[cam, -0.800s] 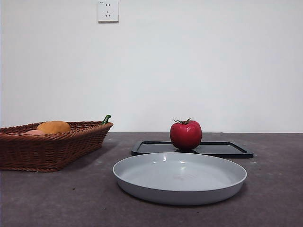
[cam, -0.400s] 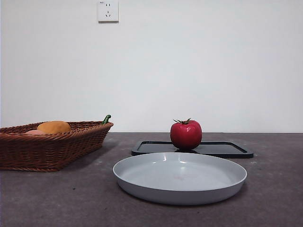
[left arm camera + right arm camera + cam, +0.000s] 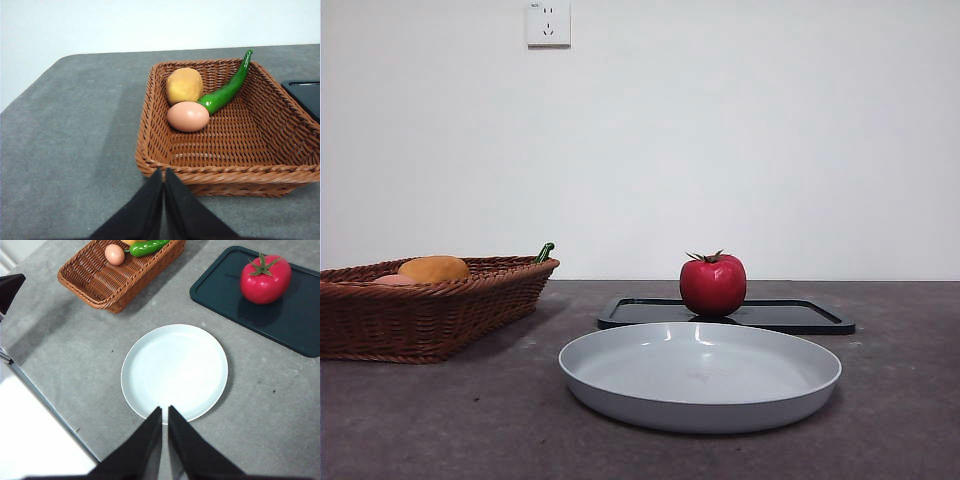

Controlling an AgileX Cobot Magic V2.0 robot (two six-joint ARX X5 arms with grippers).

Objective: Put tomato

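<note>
currently tomato (image 3: pixel 713 286) upright on black tray (image 3: pixel 800 316), calyx up, near tray's middle. grey plate (image 3: pixel 700 375) bare, on counter (image 3: pixel 440 420) just in front of tray, apart from it. wicker basket (image 3: pixel 420 320) off to side, holds orange-yellow fruit (image 3: pixel 184 85), egg (image 3: pixel 188 116), green pepper (image 3: pixel 227 90); egg touches fruit and pepper. left tool (image 3: pixel 163 172) above counter beside basket rim, jaws pressed together, holding nothing. right tool (image 3: pixel 164 410) high over plate edge, jaws nearly together, narrow slit between, empty. tomato well apart from both tools.

Grey table (image 3: pixel 440 420): basket (image 3: pixel 420 320), plate (image 3: pixel 700 375), tray (image 3: pixel 790 316).
</note>
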